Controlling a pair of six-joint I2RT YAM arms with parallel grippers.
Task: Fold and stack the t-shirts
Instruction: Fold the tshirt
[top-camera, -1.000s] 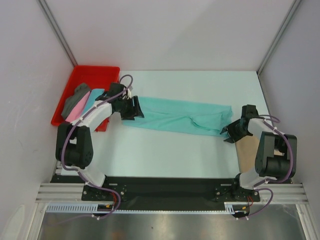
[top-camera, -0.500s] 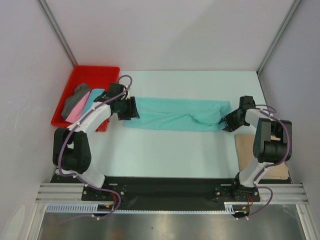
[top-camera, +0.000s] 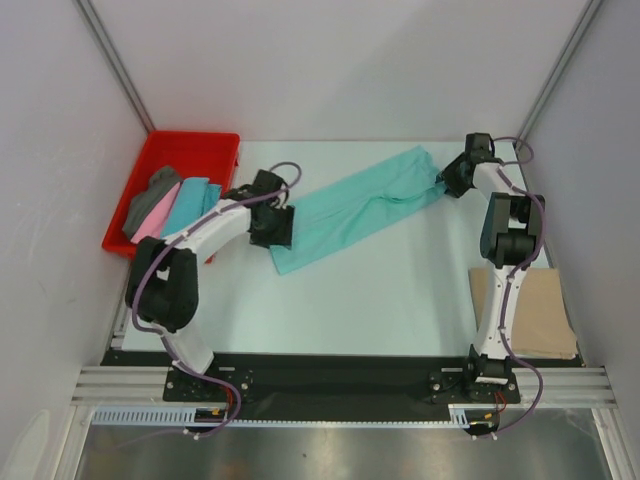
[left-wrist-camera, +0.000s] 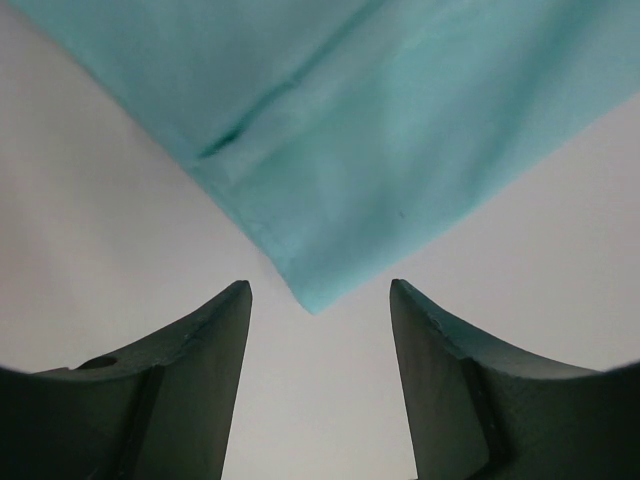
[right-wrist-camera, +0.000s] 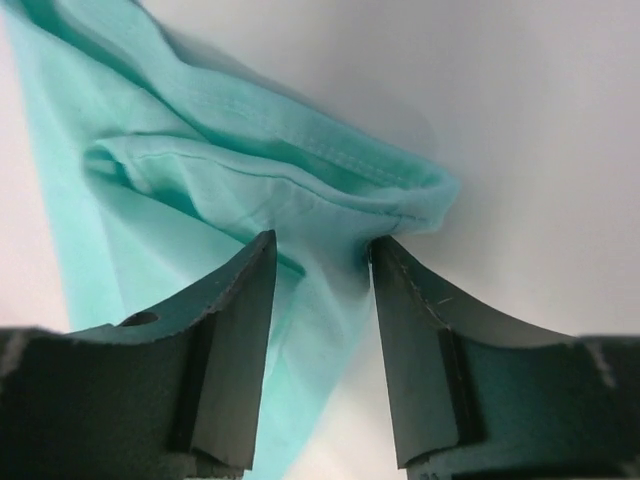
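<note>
The mint green t-shirt (top-camera: 350, 205) lies as a long strip, slanting from near left to far right. My right gripper (top-camera: 447, 180) is at its far right end, part open around a bunched fold of it (right-wrist-camera: 200, 170); cloth fills the gap between the jaws (right-wrist-camera: 322, 240). My left gripper (top-camera: 275, 228) is open and empty at the near left end. The shirt's corner (left-wrist-camera: 400, 120) lies on the table just ahead of the left gripper's fingertips (left-wrist-camera: 320, 285), not between them. The dark grey (top-camera: 150, 200), pink (top-camera: 152, 218) and turquoise (top-camera: 187, 205) t-shirts lie in the tray. The tan t-shirt (top-camera: 525, 310) lies folded at the near right.
The red plastic tray (top-camera: 175, 150) stands at the far left, close to the left arm. White walls enclose the table on three sides; the right gripper is near the back right corner post (top-camera: 520, 145).
My right gripper swung to the far right corner, pulling the shirt's right end with it. The shirt turned from level to diagonal. The left gripper shifted slightly right.
</note>
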